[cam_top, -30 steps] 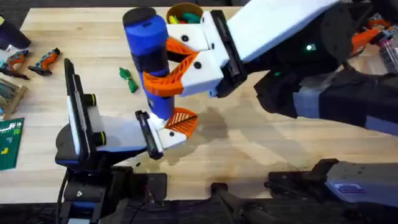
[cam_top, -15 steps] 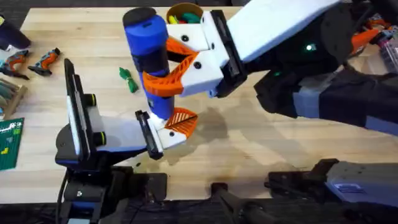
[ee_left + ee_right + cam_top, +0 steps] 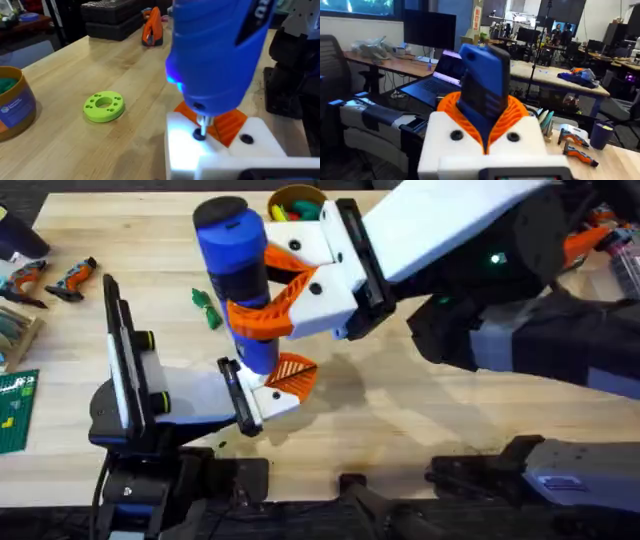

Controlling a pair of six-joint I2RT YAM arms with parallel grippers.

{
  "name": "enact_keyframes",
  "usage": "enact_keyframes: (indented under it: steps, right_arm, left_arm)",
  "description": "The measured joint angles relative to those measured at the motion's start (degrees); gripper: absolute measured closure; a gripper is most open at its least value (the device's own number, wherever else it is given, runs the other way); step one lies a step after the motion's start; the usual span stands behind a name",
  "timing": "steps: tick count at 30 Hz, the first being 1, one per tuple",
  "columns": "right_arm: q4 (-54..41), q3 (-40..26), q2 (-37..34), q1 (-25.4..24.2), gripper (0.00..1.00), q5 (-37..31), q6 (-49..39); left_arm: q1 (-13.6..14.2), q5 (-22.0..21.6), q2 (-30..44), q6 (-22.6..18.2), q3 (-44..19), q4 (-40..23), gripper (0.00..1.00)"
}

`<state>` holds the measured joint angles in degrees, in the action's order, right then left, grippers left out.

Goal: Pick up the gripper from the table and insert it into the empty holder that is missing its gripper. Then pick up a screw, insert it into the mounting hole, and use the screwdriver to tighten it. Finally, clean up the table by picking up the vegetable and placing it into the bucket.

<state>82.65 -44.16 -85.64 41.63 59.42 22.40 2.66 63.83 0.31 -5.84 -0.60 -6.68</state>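
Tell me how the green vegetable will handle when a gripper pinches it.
The vegetable looks small and thin, so probably light. Its leafy, bow-like shape suggests soft, floppy material that may squash between fingers. Lying flat on the table, it seems unlikely to roll, though a low pinch may be needed.

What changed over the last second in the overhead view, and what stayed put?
The blue screwdriver, clamped in the right gripper, shifted slightly: its top leaned a little toward the left, with the gripper. Its bit stays on the screw in the white holder. The left gripper, the vegetable on the table and the bucket did not move.
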Motion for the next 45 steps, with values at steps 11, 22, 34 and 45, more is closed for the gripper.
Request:
enact_keyframes:
  steps: [11,22,34,45]
  right_arm:
    - [0.0,0.0,0.0,0.0,0.974,0.0,-0.4]
    - [0.0,0.0,0.0,0.0,0.974,0.0,-0.6]
    - [-0.8,0.0,-0.5,0.0,0.974,0.0,-1.3]
    - [-1.0,0.0,-0.5,0.0,0.974,0.2,-1.7]
  left_arm:
    - [0.0,0.0,0.0,0.0,0.0,0.0,0.996]
    - [0.0,0.0,0.0,0.0,0.0,0.0,0.996]
    - [0.0,0.0,0.0,0.1,0.0,0.0,0.996]
    - [0.0,0.0,0.0,0.2,0.0,0.0,0.996]
